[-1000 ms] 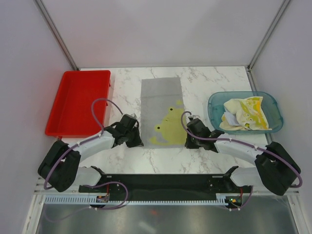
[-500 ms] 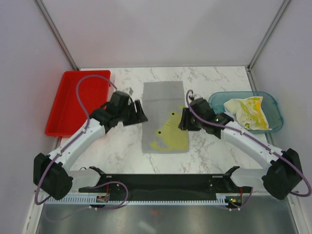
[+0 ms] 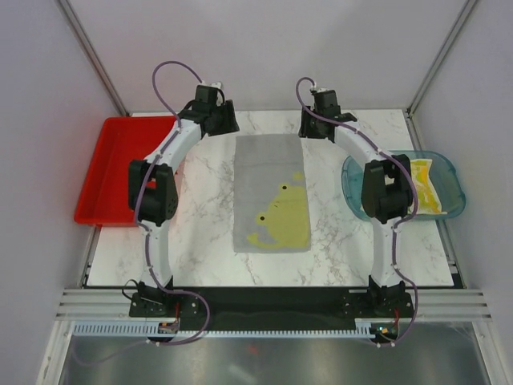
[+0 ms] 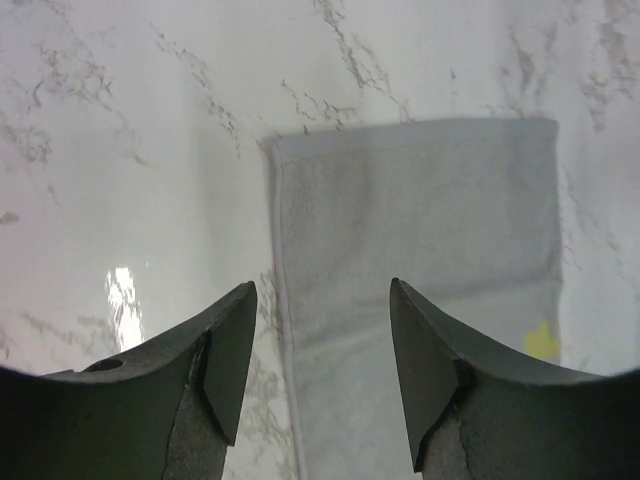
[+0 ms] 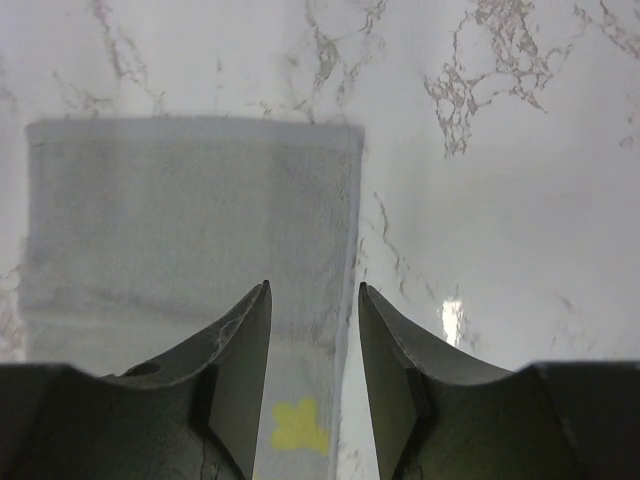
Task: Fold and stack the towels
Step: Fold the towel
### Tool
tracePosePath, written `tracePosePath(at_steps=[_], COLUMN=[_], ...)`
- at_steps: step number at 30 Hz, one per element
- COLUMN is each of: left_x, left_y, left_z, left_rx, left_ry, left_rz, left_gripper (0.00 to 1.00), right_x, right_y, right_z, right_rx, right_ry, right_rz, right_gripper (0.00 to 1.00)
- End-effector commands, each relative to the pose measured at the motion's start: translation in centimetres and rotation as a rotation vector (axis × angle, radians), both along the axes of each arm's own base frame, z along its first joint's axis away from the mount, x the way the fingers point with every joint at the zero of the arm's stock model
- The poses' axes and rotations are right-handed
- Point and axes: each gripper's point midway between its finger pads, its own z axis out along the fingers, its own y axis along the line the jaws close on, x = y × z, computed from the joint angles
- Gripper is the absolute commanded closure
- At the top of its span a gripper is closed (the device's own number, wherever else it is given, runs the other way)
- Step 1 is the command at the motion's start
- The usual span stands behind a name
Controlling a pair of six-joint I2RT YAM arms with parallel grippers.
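The left gripper (image 4: pixel 322 290) has its fingers spread apart with nothing between them. It hangs above the far left corner of the grey towel (image 4: pixel 420 230), whose left edge runs through the gap. The right gripper (image 5: pixel 313 290) is likewise parted and empty over the far right corner of the same towel (image 5: pixel 190 210). Each wrist view shows a scrap of yellow print at its bottom edge.

Only the top view shows the whole print, a yellow-green frog shape on the near half of the grey towel (image 3: pixel 272 192). The towel lies flat at the middle of the desk (image 3: pixel 200 233), with the left gripper (image 3: pixel 224 122) and right gripper (image 3: pixel 309 128) at its far corners. That view alone shows a yellow towel (image 3: pixel 423 186) in the teal bin (image 3: pixel 450 164) on the right, partly hidden behind the right arm, and a red tray (image 3: pixel 120 168) on the left.
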Motion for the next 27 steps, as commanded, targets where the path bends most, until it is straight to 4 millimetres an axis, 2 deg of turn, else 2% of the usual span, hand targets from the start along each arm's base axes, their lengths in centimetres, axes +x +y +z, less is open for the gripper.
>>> tracePosePath(at_steps=[1, 2, 3, 4, 5, 7, 8, 10, 11, 14, 22, 27], left_x=[3.1, 3.6, 4.5, 4.9, 5.6, 6.3, 6.7, 7.4, 7.6, 8.4, 9.2, 9.6], left_y=[-0.9, -1.1, -1.4, -1.8, -2.0, -1.8, -1.7, -1.2, -1.1, -0.7, -1.4, -1.6], left_z=[-3.1, -3.8, -3.5, -5.9, -5.5, -7.6, -7.8, -8.3, -9.0, -9.6, -10.5, -10.8], left_rx=[0.040, 0.033, 0.026, 0.022, 0.016, 0.026, 0.021, -0.002, -0.012, -0.047, -0.091, -0.097], left_ry=[0.002, 0.010, -0.008, 0.025, 0.006, 0.027, 0.025, 0.025, 0.031, 0.027, 0.015, -0.001], left_rz=[-0.084, -0.090, -0.091, -0.105, -0.110, -0.093, -0.086, -0.060, -0.054, -0.039, -0.074, -0.088], left_gripper=[0.37, 0.38, 0.38, 0.38, 0.38, 0.37, 0.37, 0.37, 0.38, 0.38, 0.39, 0.40], right_x=[3.8, 4.4, 5.3, 6.0, 6.2, 7.3, 7.5, 8.3, 8.4, 8.9, 9.6, 9.9], right_y=[0.2, 0.1, 0.3, 0.2, 0.8, 1.1, 1.2, 1.5, 1.5, 1.6, 1.7, 1.8], right_z=[0.3, -2.3, -2.1, -2.7, -4.4, -4.8, -5.7, -5.9, -6.8, -7.6, -9.6, -9.5], right_rx=[0.021, 0.027, 0.040, 0.054, 0.078, 0.098, 0.117, 0.152, 0.158, 0.169, 0.231, 0.242], right_ry=[-0.069, -0.032, -0.047, -0.055, -0.034, -0.065, -0.056, -0.083, -0.075, -0.082, -0.060, -0.069], right_rz=[0.025, 0.012, 0.014, 0.017, 0.046, 0.052, 0.045, 0.054, 0.052, 0.035, 0.023, 0.034], right_gripper=[0.51, 0.51, 0.51, 0.51, 0.50, 0.50, 0.50, 0.51, 0.51, 0.51, 0.52, 0.55])
